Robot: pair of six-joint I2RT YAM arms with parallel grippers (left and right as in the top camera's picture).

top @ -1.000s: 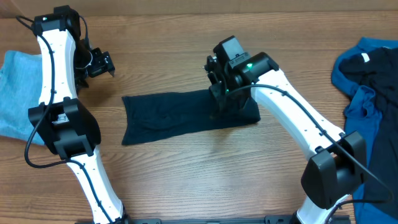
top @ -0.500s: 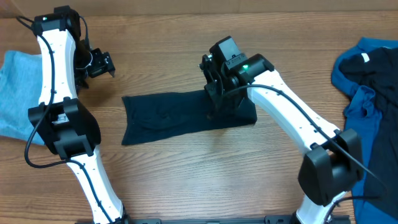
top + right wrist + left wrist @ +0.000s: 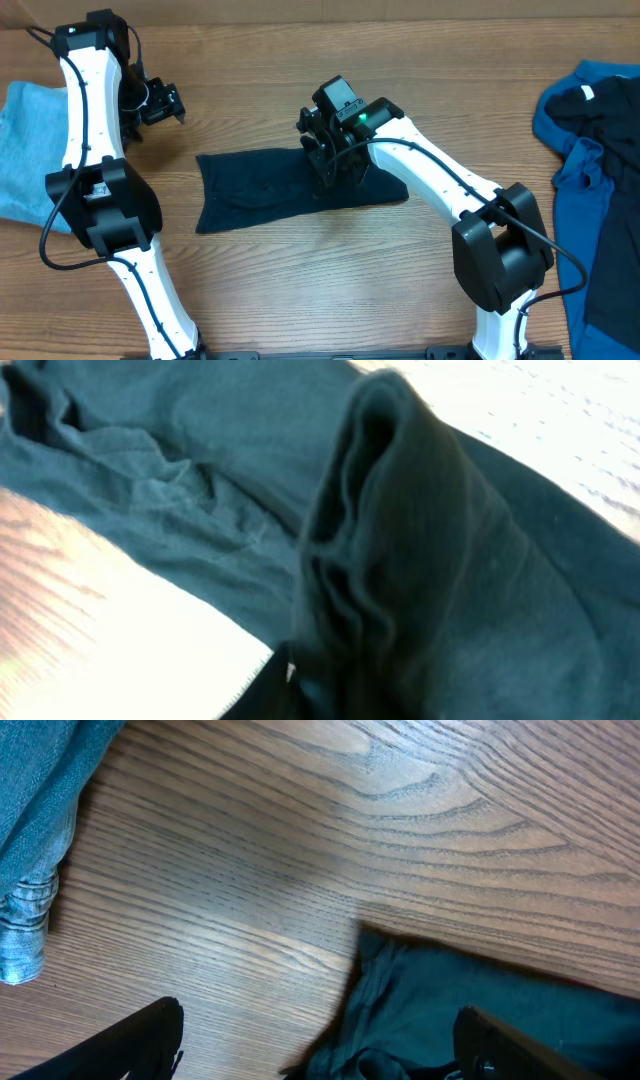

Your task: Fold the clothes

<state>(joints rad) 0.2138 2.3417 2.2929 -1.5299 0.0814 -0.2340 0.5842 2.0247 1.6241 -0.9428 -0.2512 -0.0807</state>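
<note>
Where it lies: dark navy garment [image 3: 255,190] on the table [image 3: 300,290], right end bunched.
Right gripper [image 3: 330,168]: over that end; grip unclear.
Left gripper [image 3: 163,104]: wide, off its top-left corner.
Next: align edges before releasing.

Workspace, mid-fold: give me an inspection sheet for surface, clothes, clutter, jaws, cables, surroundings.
Surface: wooden table, plain grain.
Clothes: dark navy garment lies mid-table as a long strip, right end raised in a fold; light blue garment at the left edge; royal blue garment heaped with a second dark garment at the right edge.
Clutter: nothing seen.
Jaws: on the left gripper, wide apart, nothing between them, above the wood near the strip's left corner; on the right gripper, at the raised fold, hidden by cloth, grip cannot be told.
Cables: black cable loops beside the left arm; second cable runs along the right arm.
Surroundings: nothing seen.
</note>
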